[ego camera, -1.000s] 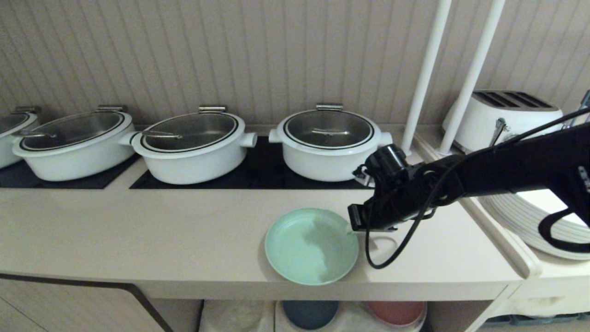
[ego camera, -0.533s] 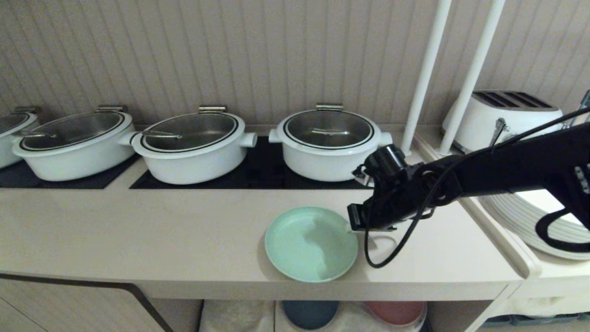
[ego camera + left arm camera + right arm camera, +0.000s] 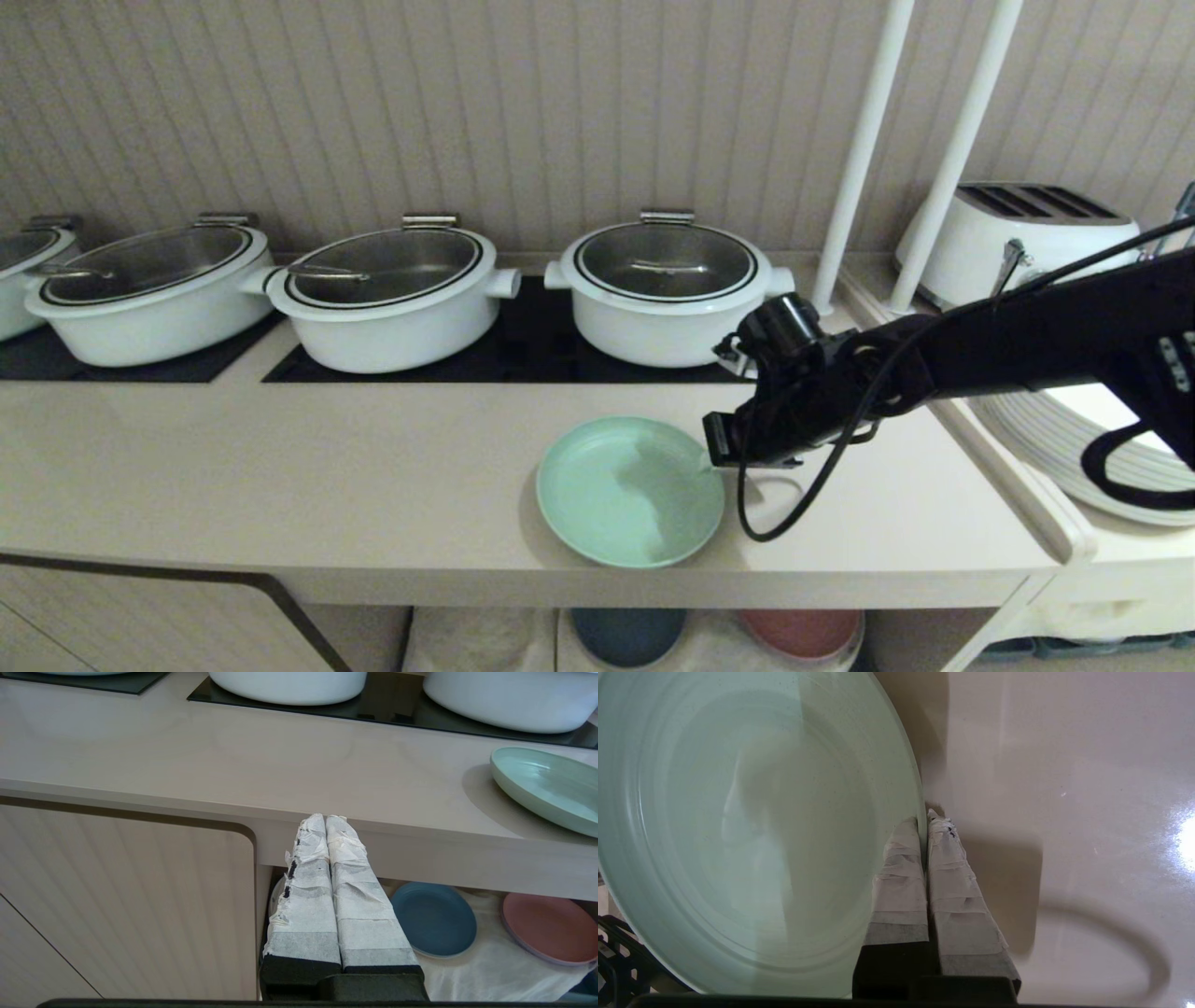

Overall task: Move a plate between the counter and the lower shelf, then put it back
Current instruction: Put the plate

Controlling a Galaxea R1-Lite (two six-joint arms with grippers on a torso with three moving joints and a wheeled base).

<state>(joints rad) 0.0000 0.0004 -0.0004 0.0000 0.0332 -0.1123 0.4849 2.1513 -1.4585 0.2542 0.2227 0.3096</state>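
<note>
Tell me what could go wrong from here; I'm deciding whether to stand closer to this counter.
1. The right gripper pinches only the thin rim of the plate, so the plate may slip or tip as it lifts.
2. The plate sits near the front edge of the counter; a slip could drop it off.
3. The nearest white pot stands just behind the arm and could get bumped.

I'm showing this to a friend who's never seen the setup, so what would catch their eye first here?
Most likely the mint-green plate near the front edge of the counter, its right rim pinched by the right gripper on a black arm reaching in from the right. Next, the row of white pots with glass lids on the black hob panels behind. Below, a dark blue plate and a pink plate lie on the lower shelf's white cloth.
</note>
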